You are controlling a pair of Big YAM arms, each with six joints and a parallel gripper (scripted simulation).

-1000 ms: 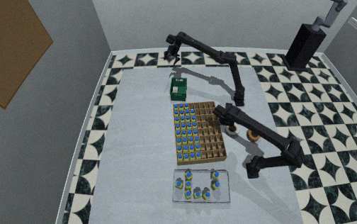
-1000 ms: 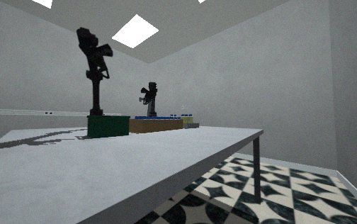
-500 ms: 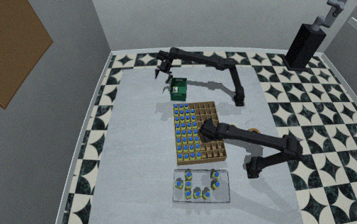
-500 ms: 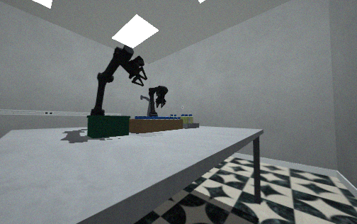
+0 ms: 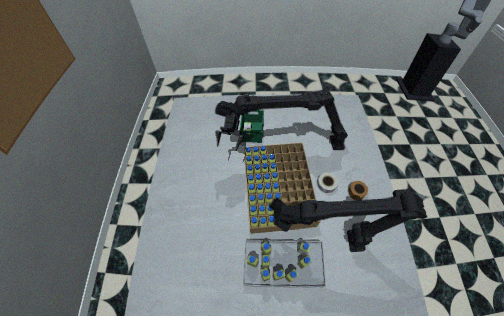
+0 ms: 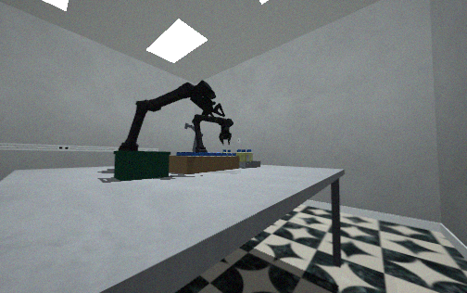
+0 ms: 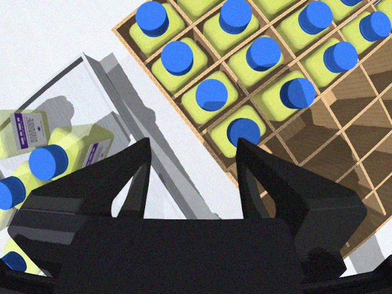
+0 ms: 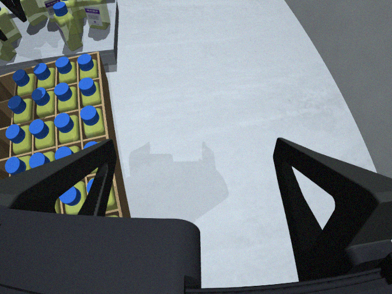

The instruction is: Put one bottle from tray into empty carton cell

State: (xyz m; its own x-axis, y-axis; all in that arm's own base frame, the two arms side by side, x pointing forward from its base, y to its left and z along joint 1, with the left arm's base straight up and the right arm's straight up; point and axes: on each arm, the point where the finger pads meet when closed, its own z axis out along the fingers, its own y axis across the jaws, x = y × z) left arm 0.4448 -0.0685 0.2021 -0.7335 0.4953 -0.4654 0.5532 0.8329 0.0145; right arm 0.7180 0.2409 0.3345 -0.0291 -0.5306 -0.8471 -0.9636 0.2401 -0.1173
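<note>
Several yellow-green bottles with blue caps (image 5: 279, 274) (image 7: 72, 139) (image 8: 71, 28) stand or lean in the clear tray (image 5: 285, 285) (image 8: 116, 34). The carton (image 5: 300, 227) (image 6: 204, 164) (image 8: 108, 109) beside it has bottles in about half its cells; the other cells are empty. My left gripper (image 6: 225, 141) (image 7: 193, 147) is partly open and empty, above the carton edge facing the tray. In the top view its fingers are hidden under the arm. My right gripper (image 5: 229, 145) (image 8: 194, 147) is wide open and empty, high beside the carton's filled side.
A green crate (image 5: 252, 139) (image 6: 141, 166) stands beyond the carton's far end, partly under the right arm. A white roll (image 5: 321, 184) and a brown roll (image 5: 351, 191) lie beside the carton's empty side, near the left arm.
</note>
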